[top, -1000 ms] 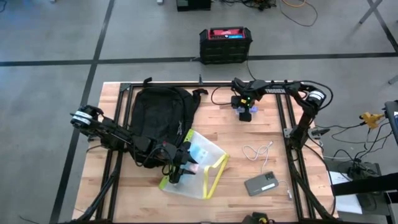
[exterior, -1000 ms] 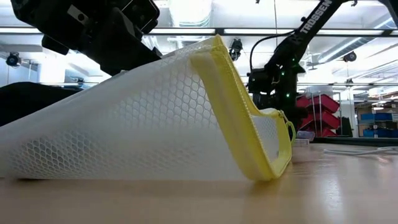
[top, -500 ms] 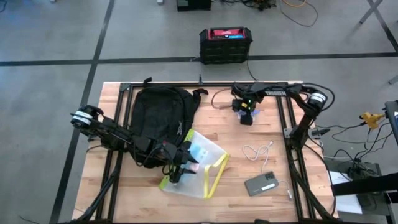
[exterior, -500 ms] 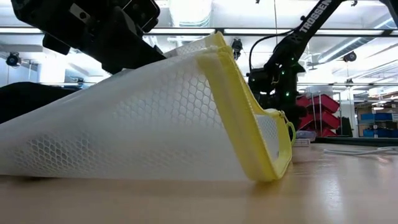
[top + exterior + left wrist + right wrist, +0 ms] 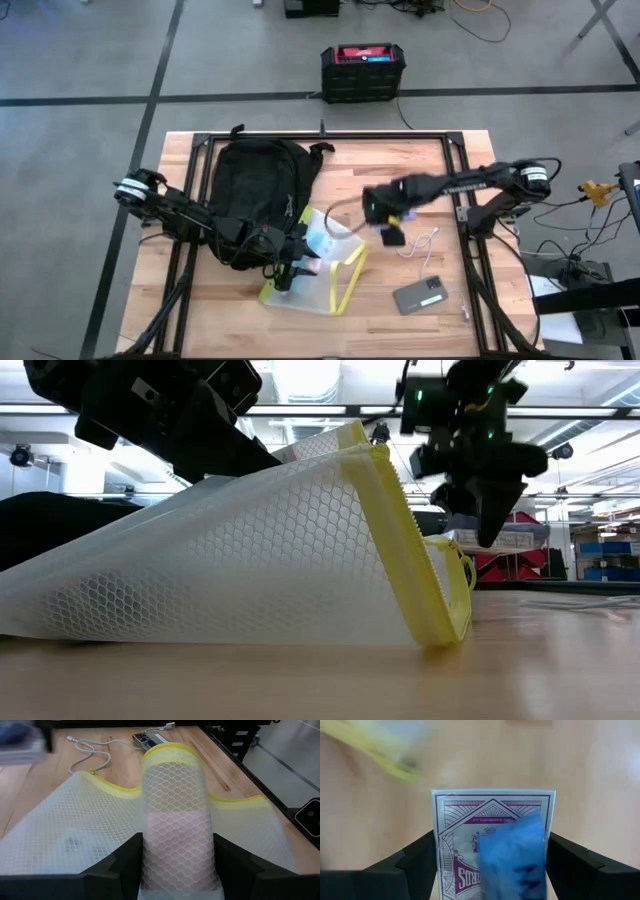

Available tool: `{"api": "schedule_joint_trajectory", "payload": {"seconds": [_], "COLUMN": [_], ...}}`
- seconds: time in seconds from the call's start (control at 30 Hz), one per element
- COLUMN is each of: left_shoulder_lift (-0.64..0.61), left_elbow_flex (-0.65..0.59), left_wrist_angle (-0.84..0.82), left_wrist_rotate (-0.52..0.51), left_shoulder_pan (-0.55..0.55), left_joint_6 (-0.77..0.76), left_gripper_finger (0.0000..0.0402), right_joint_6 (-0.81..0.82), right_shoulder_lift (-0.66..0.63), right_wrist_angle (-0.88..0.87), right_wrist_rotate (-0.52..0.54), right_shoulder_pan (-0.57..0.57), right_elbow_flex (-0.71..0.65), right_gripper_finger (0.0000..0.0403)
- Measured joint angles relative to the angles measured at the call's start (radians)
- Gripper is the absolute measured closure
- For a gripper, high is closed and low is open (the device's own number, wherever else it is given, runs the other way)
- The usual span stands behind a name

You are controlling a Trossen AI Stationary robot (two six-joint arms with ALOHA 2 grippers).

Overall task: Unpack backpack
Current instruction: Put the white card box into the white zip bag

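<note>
Wooden table [image 5: 400,170], left hand [image 5: 291,266] pinching pouch [image 5: 330,262]

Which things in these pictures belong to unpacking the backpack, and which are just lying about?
In the job:
backpack
mesh pouch, pinched by left gripper
card box, held in right gripper

Lying about:
white cable
phone
black box with red top, on the floor

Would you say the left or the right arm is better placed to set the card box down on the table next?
Right, probably. The right gripper already grips the card box over bare table, while the left gripper is clamped on the mesh pouch.
</note>
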Motion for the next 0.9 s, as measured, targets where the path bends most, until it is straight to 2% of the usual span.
{"api": "schedule_joint_trajectory", "payload": {"seconds": [0.17,0.47,0.7,0.9], "left_shoulder_lift": [0.0,0.0,0.0,-0.001], "left_elbow_flex": [0.0,0.0,-0.001,-0.001], "left_wrist_angle": [-0.006,-0.044,0.014,0.089], "left_wrist_rotate": [0.0,0.0,-0.026,-0.023], "left_shoulder_pan": [0.002,0.02,0.025,0.026], "left_joint_6": [-0.002,-0.023,-0.01,0.029], "left_gripper_finger": [0.0224,0.0222,0.0222,0.0221], "right_joint_6": [0.111,0.272,0.3,0.21], "right_shoulder_lift": [0.042,0.077,0.101,0.238], "right_wrist_angle": [0.13,0.152,0.282,0.37], "right_wrist_rotate": [0.001,0.002,0.001,0.026], "right_shoulder_pan": [0.166,0.324,0.403,0.41], "right_elbow_flex": [0.0,0.088,0.106,0.115], "right_gripper_finger": [0.0122,0.0122,0.0122,0.0122]}}
